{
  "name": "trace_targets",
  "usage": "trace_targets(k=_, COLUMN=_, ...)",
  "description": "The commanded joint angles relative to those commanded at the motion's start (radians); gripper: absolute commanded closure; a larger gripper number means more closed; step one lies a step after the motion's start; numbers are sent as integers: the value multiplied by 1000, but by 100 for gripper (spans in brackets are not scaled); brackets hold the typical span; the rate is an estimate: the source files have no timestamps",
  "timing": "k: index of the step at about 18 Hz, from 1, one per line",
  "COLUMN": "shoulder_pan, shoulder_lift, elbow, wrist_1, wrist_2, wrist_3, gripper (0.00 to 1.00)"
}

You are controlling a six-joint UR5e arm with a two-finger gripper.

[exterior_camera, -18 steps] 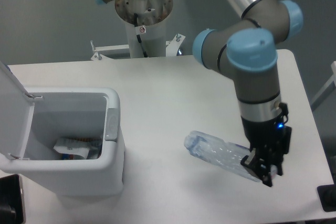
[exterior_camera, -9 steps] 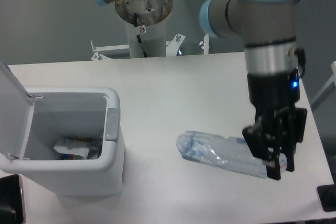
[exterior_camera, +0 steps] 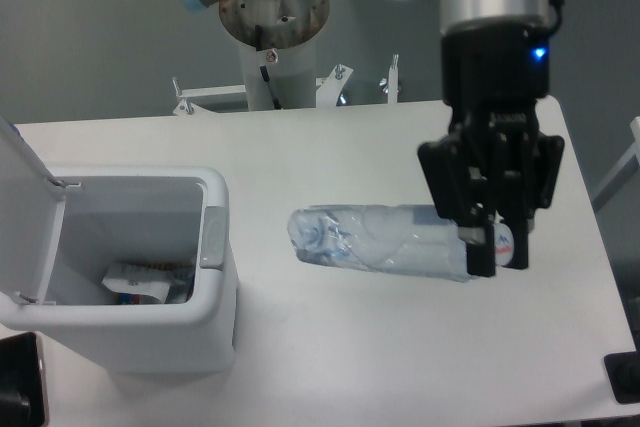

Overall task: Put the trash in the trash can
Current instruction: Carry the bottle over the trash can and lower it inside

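Observation:
A clear crushed plastic bottle (exterior_camera: 375,240) with a bluish label hangs level above the table, held by its right end. My gripper (exterior_camera: 492,247) is shut on that end, fingers tilted well away from straight down, right of centre in the camera view. The white trash can (exterior_camera: 215,277) stands at the left with its flip lid (exterior_camera: 25,202) raised and a grey latch tab (exterior_camera: 212,237) on its right rim. Inside it lies a white flattened carton (exterior_camera: 140,284). The bottle's free end is a short way right of the can's rim.
The arm's base column (exterior_camera: 272,37) rises at the back centre of the white table (exterior_camera: 330,147). A dark object (exterior_camera: 622,377) sits at the table's front right corner, and another dark shape (exterior_camera: 18,392) at the front left.
The gripper has lifted the bottle off the table and carried it left and up, toward the trash can. The arm's wrist has risen partly out of the top of the view.

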State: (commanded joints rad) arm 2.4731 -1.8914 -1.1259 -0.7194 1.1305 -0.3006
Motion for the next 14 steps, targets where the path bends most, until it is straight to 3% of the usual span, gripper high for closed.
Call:
trace_targets(k=5, shoulder_pan=-126, shoulder_lift=8, elbow=-104, wrist_1=0, wrist_2=-8, wrist_3=-5, gripper=75)
trace_targets(k=14, shoulder_pan=-191, shoulder_lift=6, elbow=-167, wrist_1=2, wrist_2=-9, wrist_3=1, gripper=75)
